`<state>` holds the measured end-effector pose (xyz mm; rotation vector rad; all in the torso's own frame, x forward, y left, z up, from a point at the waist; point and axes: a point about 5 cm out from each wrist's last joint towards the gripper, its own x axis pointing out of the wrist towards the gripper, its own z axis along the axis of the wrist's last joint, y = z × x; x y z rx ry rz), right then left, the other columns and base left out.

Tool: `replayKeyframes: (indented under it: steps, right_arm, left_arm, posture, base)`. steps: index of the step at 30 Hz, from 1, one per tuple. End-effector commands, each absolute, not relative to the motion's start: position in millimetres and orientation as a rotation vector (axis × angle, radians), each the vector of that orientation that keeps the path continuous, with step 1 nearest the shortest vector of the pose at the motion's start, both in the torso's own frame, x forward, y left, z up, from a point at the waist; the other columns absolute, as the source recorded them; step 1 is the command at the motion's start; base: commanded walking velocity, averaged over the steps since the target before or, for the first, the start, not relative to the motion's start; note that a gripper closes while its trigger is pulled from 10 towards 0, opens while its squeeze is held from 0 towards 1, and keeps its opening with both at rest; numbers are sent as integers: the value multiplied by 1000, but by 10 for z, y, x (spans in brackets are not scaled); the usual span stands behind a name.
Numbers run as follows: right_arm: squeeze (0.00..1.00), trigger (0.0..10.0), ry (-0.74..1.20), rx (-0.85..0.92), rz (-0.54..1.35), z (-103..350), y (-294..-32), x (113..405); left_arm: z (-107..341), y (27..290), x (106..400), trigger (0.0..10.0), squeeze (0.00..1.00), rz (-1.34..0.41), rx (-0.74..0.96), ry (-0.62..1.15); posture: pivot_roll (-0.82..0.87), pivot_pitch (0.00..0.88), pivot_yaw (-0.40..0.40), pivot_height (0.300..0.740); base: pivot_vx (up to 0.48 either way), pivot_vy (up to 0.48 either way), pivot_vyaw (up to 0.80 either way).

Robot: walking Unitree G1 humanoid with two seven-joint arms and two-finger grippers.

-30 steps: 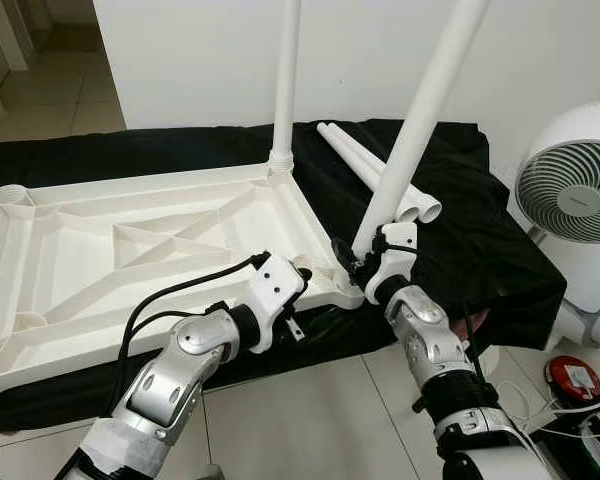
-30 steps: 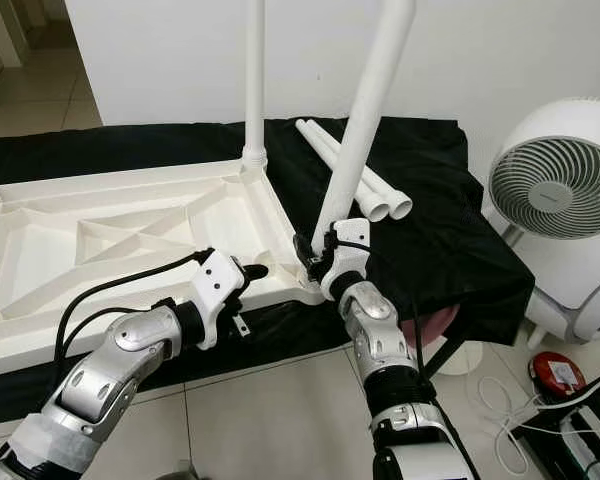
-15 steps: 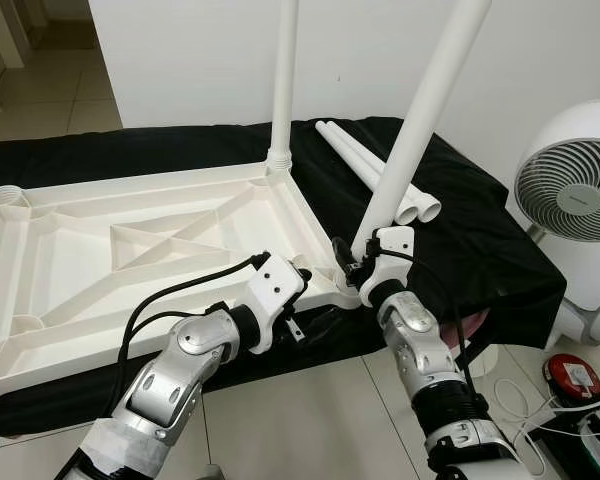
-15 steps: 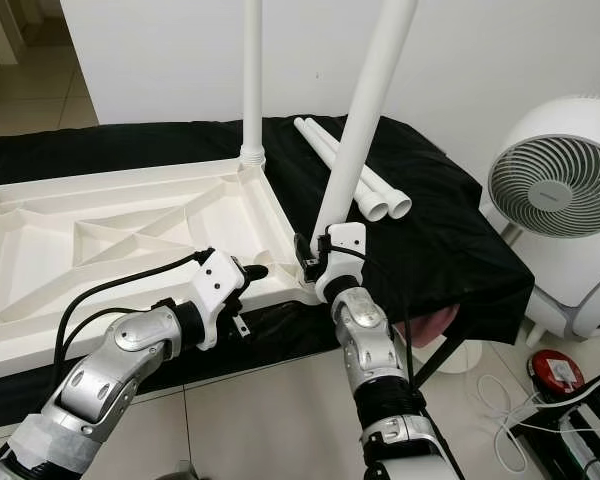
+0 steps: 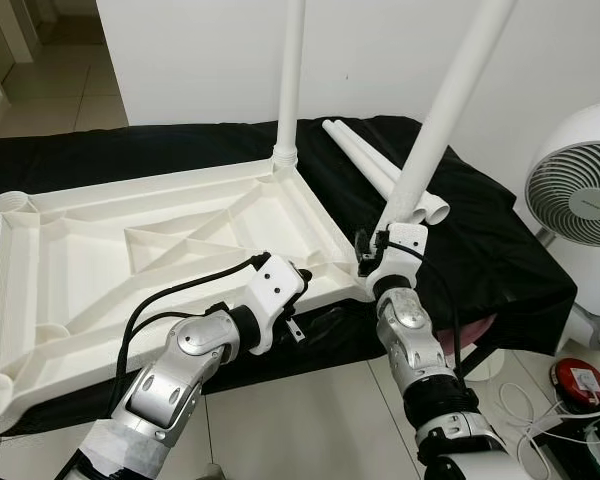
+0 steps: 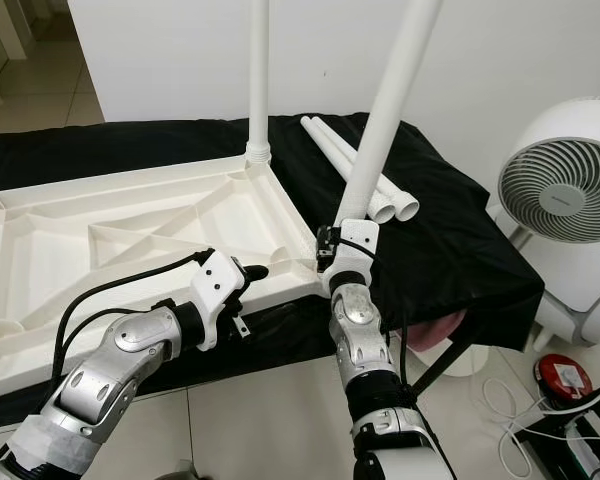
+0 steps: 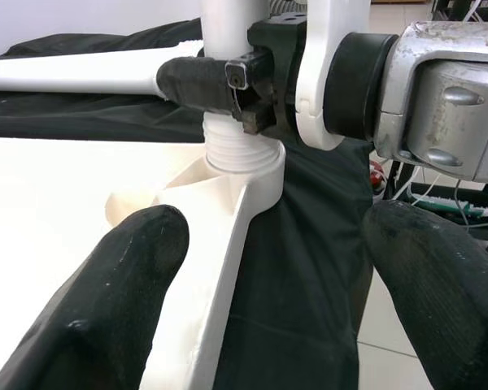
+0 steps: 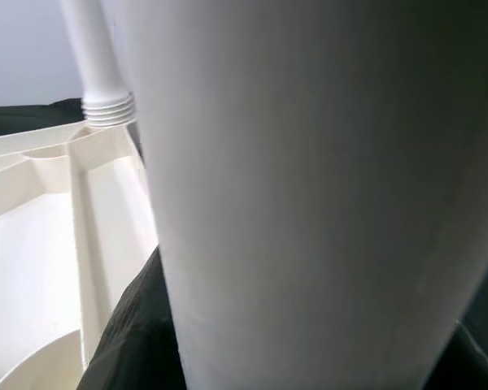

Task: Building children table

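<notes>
Leg [image 5: 435, 125] stands upright in the tabletop [image 5: 130, 250] corner; right tool [image 7: 228, 85], clamped on it, should keep it straight while twisting, while left tool [image 7: 260, 268] waits apart.

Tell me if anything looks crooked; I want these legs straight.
The leg held by the right claw stands about upright, as does the far leg. Its threaded end sits at the tabletop's corner socket, apparently not yet seated.

Black-draped surface [image 5: 480, 240] carries upturned white tabletop [image 5: 130, 260] & two loose legs [image 5: 375, 170].
</notes>
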<state>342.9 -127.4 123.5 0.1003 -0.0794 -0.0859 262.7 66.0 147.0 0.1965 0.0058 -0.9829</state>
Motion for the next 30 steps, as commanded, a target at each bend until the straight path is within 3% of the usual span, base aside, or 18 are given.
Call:
replayKeyframes:
  steps: [1, 7, 20, 21, 22, 30]
  right_arm:
    - [0, 10000, 10, 111, -173, 1045, -1404, 3392]
    - [0, 10000, 4, 130, -313, 1073, -1391, 3434]
    - [0, 10000, -78, 122, -238, 1203, -1282, 3483]
    - [420, 10000, -108, 134, -221, 1235, -1280, 3480]
    - [1000, 10000, -131, 133, -212, 1261, -1285, 3477]
    - [1000, 10000, -250, 110, -160, 1439, -1351, 3491]
  left_arm:
    - [1473, 670, 2610, 10000, 0, -993, 197, 11]
    - [1481, 658, 2606, 10000, 0, -1001, 199, 10]
    - [1484, 653, 2600, 10000, 0, -999, 195, 11]
    - [1482, 651, 2599, 10000, 0, -997, 194, 12]
    - [1480, 649, 2598, 10000, 0, -995, 191, 12]
    - [1480, 624, 2597, 10000, 0, -996, 182, 10]
  posture:
    - [37, 10, -39, 740]
    - [39, 7, -37, 740]
    - [41, 22, -47, 740]
    - [40, 24, -49, 740]
    - [40, 24, -49, 740]
    - [30, 20, -51, 740]
  base:
    - [0, 0, 0]
    - [0, 0, 0]
    - [0, 0, 0]
    - [0, 0, 0]
    - [0, 0, 0]
    - [0, 0, 0]
